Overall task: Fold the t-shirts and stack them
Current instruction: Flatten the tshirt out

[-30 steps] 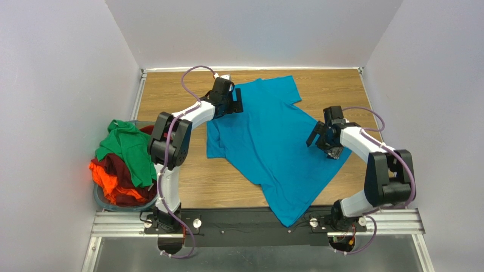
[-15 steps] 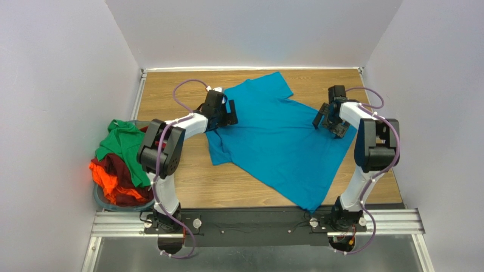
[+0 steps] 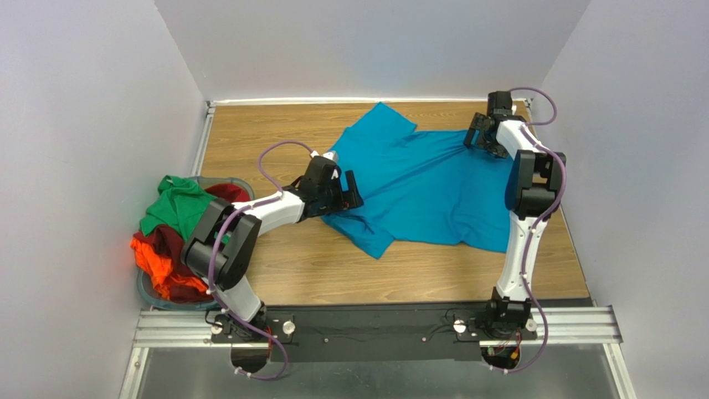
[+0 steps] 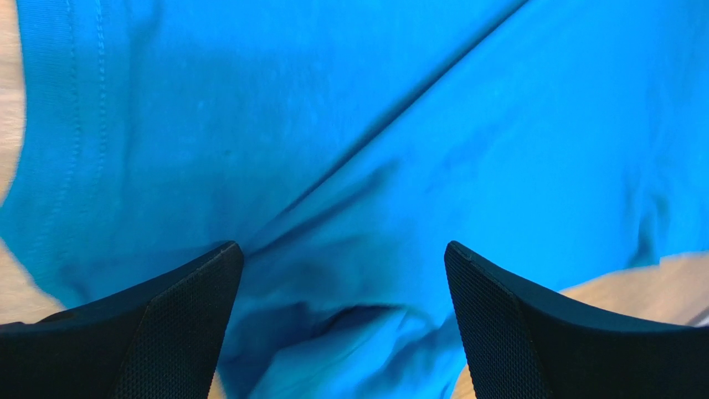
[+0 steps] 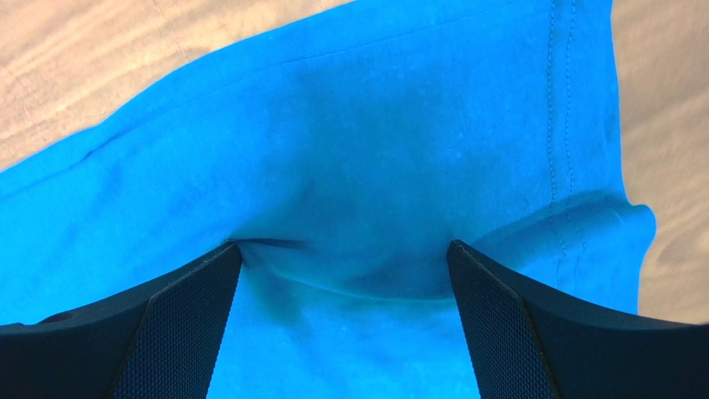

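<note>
Orange t-shirt (image 3: 158,268), dark red t-shirt (image 3: 172,243), green t-shirt (image 3: 187,218): heaped in the basket (image 3: 148,291), near left.
Left pincer (image 3: 354,189): released, fingers spread astride the cloth's left edge.
Teal-blue t-shirt (image 3: 424,191): rumpled on the table (image 3: 250,141), centre-right.
Right pincer (image 3: 474,140): spread too, at the far-right corner.

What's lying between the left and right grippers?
Only the teal-blue t-shirt, spread from the left gripper across to the right gripper; the top external view shows it.

Teal-blue t-shirt (image 3: 416,184) farther back and rightward, right tool (image 3: 475,140) now at far-right corner.
</note>
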`<state>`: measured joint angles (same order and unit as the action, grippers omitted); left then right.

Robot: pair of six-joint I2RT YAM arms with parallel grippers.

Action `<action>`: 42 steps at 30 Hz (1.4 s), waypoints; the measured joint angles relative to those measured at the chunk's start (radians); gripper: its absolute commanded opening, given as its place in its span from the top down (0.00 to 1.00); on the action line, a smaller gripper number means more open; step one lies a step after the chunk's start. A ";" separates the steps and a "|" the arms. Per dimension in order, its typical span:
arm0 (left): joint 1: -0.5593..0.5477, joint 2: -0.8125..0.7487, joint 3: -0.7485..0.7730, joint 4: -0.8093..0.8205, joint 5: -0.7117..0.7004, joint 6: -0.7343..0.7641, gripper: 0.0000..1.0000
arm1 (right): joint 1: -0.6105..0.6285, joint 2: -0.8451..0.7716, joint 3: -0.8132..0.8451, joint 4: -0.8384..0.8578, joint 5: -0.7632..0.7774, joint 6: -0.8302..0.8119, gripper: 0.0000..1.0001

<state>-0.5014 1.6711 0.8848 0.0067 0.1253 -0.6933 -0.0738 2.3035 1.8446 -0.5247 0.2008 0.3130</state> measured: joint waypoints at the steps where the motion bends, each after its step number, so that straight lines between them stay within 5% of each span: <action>1: -0.007 -0.004 0.000 -0.002 0.002 -0.002 0.02 | -0.004 0.012 0.017 0.004 -0.004 -0.017 0.00; 6: -0.011 -0.040 0.035 -0.040 -0.012 0.002 0.02 | -0.008 -0.041 -0.033 0.002 -0.071 -0.069 0.00; 12: 0.013 -0.064 0.111 -0.056 -0.041 0.030 0.02 | 0.071 -0.383 -0.287 -0.015 -0.127 -0.068 0.00; 18: 0.074 -0.169 0.045 -0.080 -0.090 0.042 0.02 | 0.517 -0.670 -0.524 0.029 -0.154 -0.037 0.00; 25: 0.131 -0.420 -0.163 -0.123 -0.155 0.021 0.02 | 0.925 -0.632 -0.664 0.000 -0.211 0.026 0.00; 35: 0.159 -0.470 -0.272 -0.153 -0.160 -0.014 0.02 | 1.064 -0.524 -0.669 0.050 -0.246 0.062 0.04; 41: 0.162 -0.470 -0.272 -0.150 -0.159 -0.014 0.02 | 1.064 -0.499 -0.713 0.076 -0.231 0.064 0.26; 42: 0.162 -0.469 -0.272 -0.150 -0.159 -0.014 0.02 | 1.064 -0.499 -0.715 0.079 -0.229 0.064 0.36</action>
<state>-0.3393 1.2018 0.6128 -0.1429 -0.0338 -0.7078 0.9905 1.8046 1.1297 -0.4461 -0.0284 0.3775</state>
